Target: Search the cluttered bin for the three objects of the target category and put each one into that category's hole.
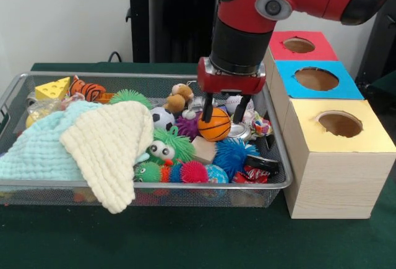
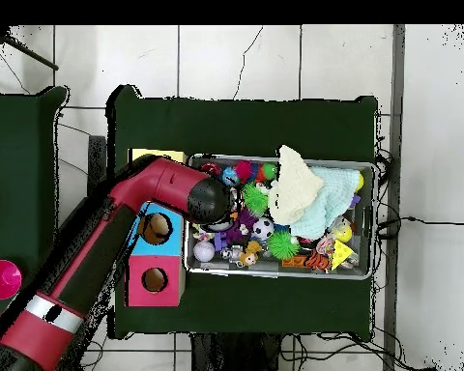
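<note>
Gripper (image 1: 226, 109) hangs low in the bin (image 1: 281, 169), fingers spread open astride the top of a small basketball (image 1: 215, 125) without clamping it; a brown plush monkey (image 1: 178, 97) lies near the far wall, and the red-topped hole (image 1: 299, 45) sits beyond the bin's end.

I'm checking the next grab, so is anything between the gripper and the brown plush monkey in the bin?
A small silver object stands between them. The gripper is over the orange basketball; the brown monkey lies exposed beside it toward the bin's back rim.
</note>
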### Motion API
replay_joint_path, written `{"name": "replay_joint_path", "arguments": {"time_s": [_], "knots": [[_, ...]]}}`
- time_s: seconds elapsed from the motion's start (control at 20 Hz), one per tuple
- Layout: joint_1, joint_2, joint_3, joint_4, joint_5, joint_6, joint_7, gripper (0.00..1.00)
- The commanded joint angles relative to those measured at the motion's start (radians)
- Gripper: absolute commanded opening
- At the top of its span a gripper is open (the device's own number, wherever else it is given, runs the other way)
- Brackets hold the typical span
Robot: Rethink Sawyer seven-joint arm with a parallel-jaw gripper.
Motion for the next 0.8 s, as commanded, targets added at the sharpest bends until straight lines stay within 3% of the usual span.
{"name": "replay_joint_path", "arguments": {"time_s": [0.05, 0.3, 0.8], "knots": [[-0.016, -0.018, 0.034, 0.065, 0.015, -0.104, 0.310, 1.00], [-0.027, -0.018, 0.040, 0.054, 0.015, -0.106, 0.309, 1.00], [-0.029, -0.045, 0.055, 0.135, 0.005, -0.123, 0.252, 1.00]]}}
